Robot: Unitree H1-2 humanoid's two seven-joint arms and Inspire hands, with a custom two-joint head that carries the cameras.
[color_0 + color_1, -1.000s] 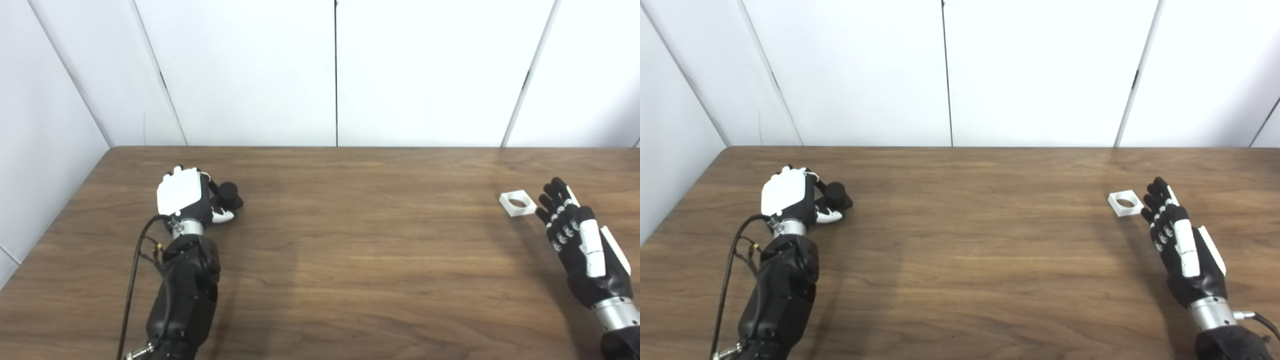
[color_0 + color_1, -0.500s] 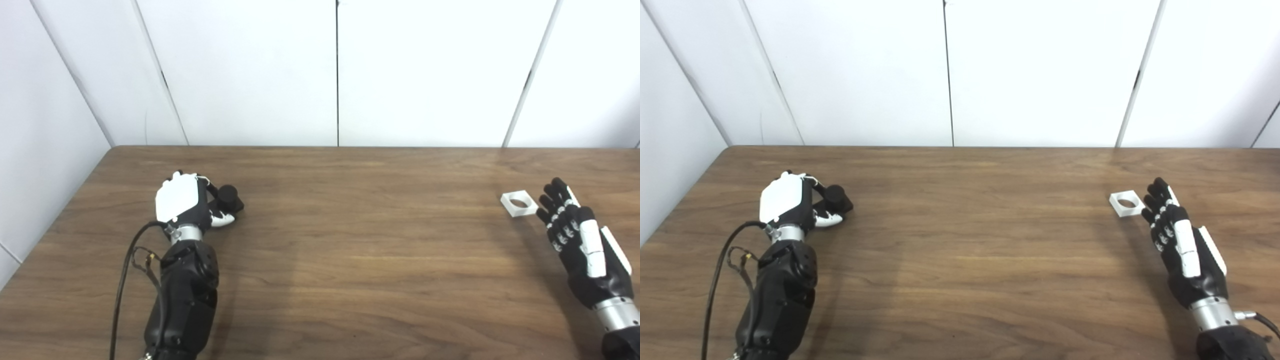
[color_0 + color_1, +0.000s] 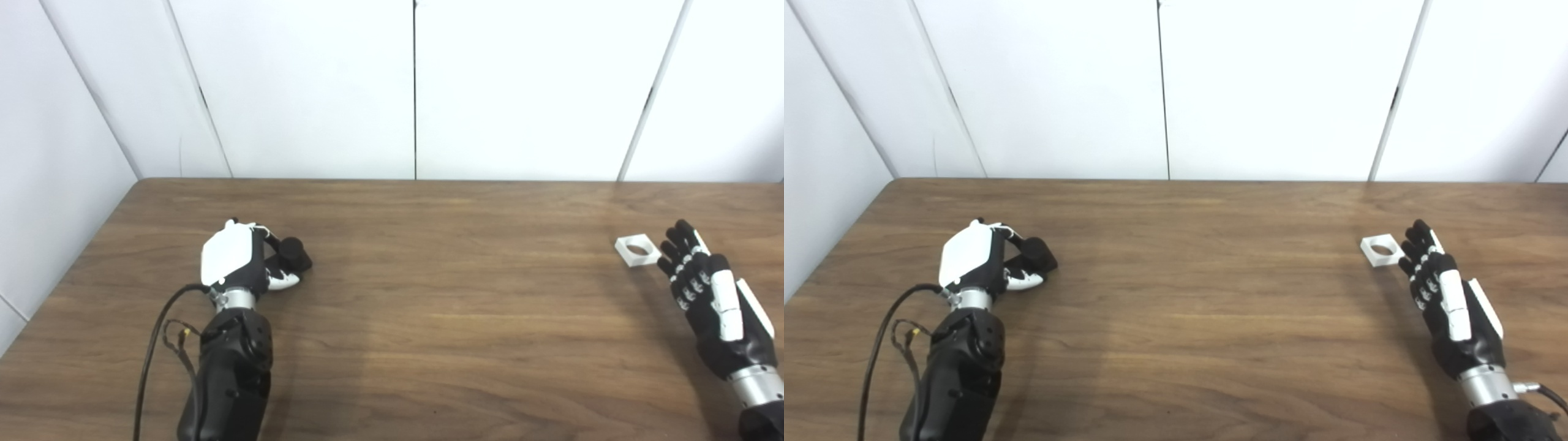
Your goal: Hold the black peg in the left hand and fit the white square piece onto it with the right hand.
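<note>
The black peg (image 3: pixel 294 251) is at the left of the wooden table (image 3: pixel 429 306), tipped toward the right. My left hand (image 3: pixel 236 266) is shut on it, fingers curled around its far side and thumb under it; a corner of the square base shows to the right of the round end. The white square piece (image 3: pixel 637 250), with a round hole, lies flat at the table's right side. My right hand (image 3: pixel 713 300) is open, fingers stretched toward the piece, fingertips right at its right edge; I cannot tell if they touch.
White wall panels (image 3: pixel 416 92) rise behind the table's far edge and along its left side. A black cable (image 3: pixel 153 324) loops beside my left forearm. Bare wood spans the stretch between the two hands.
My left hand has shifted right and toward me with the peg, which now leans more to the right. The view has drifted slightly. The right hand and white piece have stayed put.
</note>
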